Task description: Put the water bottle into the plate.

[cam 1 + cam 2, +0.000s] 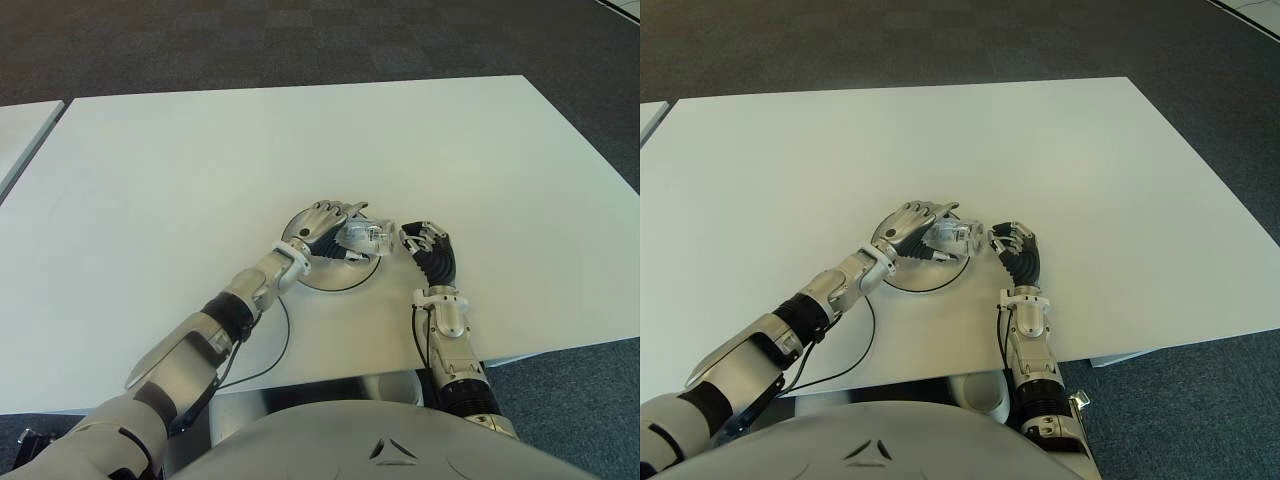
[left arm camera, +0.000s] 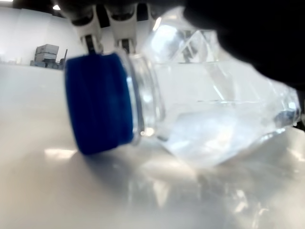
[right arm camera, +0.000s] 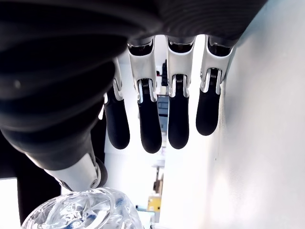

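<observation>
A clear water bottle with a blue cap lies on its side over the round grey plate near the table's front edge. My left hand reaches in from the left and covers the bottle from above, fingers spread open around it. The bottle's base sticks out past the plate's right rim. My right hand hangs just right of that base with its fingers relaxed and nothing in them; the bottle's base shows close below them.
The white table stretches far ahead and to both sides. A second white table's corner shows at the far left. Dark carpet lies beyond. A black cable loops by my left forearm.
</observation>
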Action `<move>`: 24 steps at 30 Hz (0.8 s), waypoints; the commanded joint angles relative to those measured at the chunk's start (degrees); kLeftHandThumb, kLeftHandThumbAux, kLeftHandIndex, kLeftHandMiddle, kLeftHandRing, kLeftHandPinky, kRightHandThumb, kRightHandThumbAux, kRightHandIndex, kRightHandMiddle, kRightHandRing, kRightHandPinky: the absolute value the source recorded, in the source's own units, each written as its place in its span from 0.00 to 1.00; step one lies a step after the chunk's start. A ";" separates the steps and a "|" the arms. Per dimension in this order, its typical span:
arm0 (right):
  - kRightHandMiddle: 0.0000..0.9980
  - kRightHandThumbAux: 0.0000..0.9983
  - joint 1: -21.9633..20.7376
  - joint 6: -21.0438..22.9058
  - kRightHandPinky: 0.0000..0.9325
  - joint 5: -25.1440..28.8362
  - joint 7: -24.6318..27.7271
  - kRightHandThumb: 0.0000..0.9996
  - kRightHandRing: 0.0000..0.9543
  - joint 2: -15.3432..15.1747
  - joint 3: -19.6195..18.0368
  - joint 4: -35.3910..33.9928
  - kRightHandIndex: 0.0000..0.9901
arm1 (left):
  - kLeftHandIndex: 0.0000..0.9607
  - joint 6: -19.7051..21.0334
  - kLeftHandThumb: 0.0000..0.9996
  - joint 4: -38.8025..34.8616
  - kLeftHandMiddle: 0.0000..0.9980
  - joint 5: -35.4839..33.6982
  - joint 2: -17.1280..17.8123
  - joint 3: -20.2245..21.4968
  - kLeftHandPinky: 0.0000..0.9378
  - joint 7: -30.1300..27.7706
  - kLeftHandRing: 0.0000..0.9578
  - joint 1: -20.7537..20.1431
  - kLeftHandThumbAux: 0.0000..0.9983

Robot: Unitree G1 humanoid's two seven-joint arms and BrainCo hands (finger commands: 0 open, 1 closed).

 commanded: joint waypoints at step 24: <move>0.43 0.73 0.87 1.10 0.43 0.14 0.25 0.71 0.41 -0.08 0.03 1.00 0.43 | 0.00 0.38 0.07 3.46 0.00 -0.43 1.08 0.21 0.00 0.25 0.00 2.80 0.24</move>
